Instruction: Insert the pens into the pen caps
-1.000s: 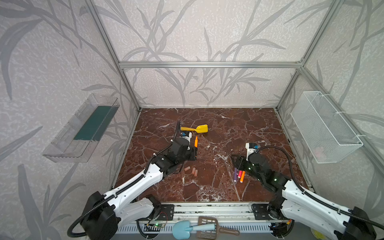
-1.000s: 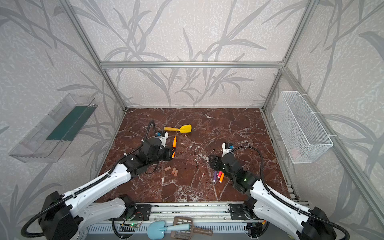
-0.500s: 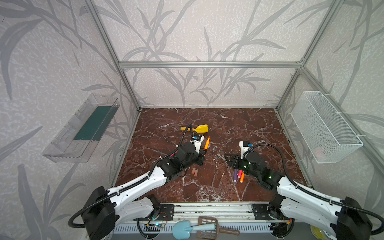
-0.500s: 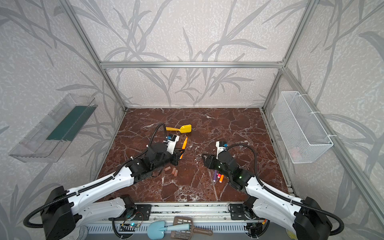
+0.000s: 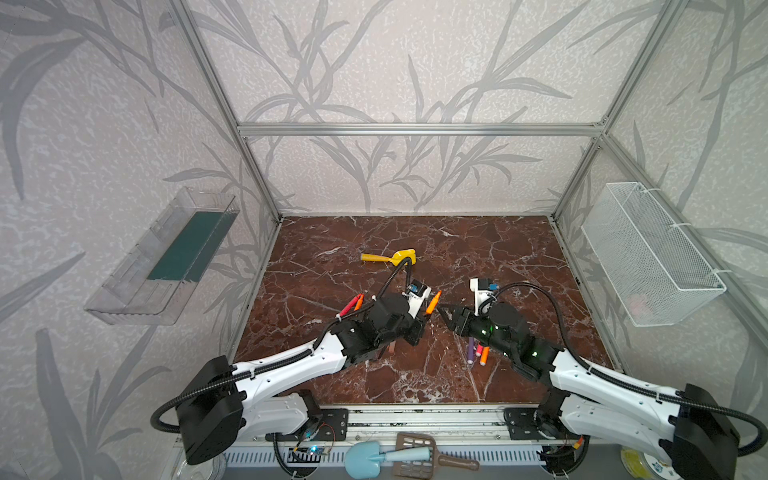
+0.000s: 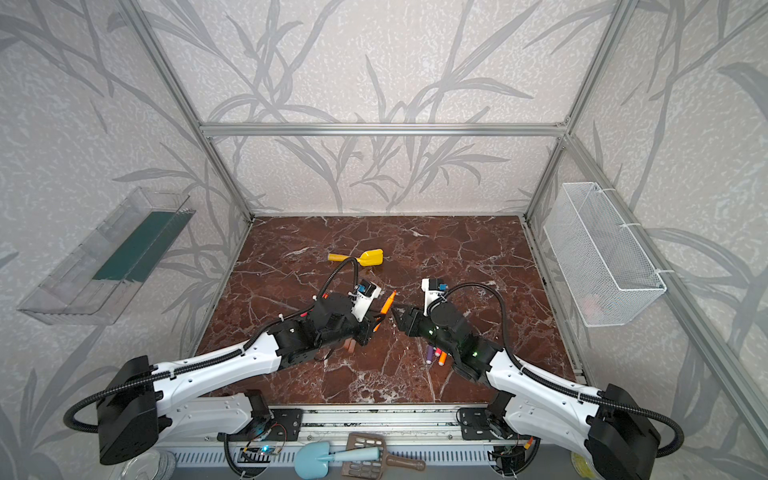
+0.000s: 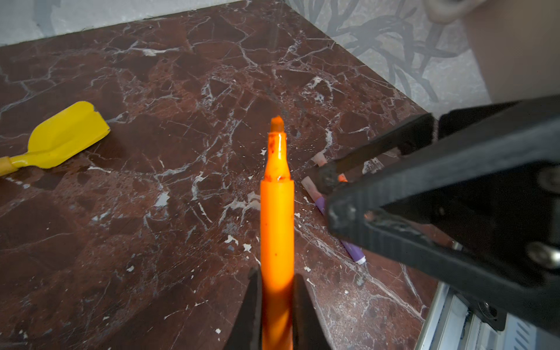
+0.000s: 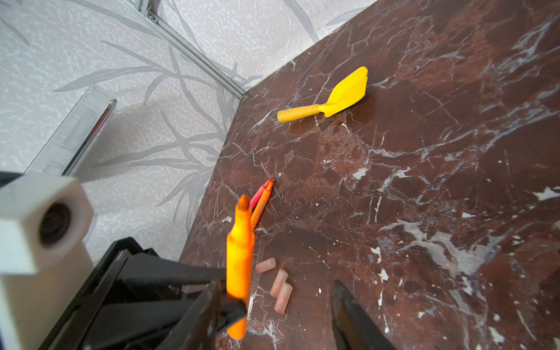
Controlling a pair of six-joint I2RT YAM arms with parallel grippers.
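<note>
Two arms: since a second ago both have swung in toward the middle of the table [image 5: 374, 232], and their jaws now face each other almost tip to tip.
Left side: the left gripper [image 7: 277, 274] is clenched on the orange pen [image 7: 277, 212], which sticks straight out ahead of its jaws, bare tip foremost.
Right side: the right gripper [image 8: 274, 286] has its jaws apart with nothing between them. The pen's barrel stands ahead of the jaw tips, just on the gap side of the left jaw.
Caps: three pen caps [image 8: 278, 283] lie loose on the table, below and ahead of the right jaws.
Others: a pair of pens [image 8: 262, 197], pink-red and orange, lies well ahead of the right jaws, uncovered now that the left arm has moved off. A group of three pens [image 5: 477, 353] lies behind those jaws, and the purple pen [image 7: 351, 248] seems capped.
Meaning: the pen is presented but no cap is in hand, so the right gripper is probably about to take the pen from the left.
</note>
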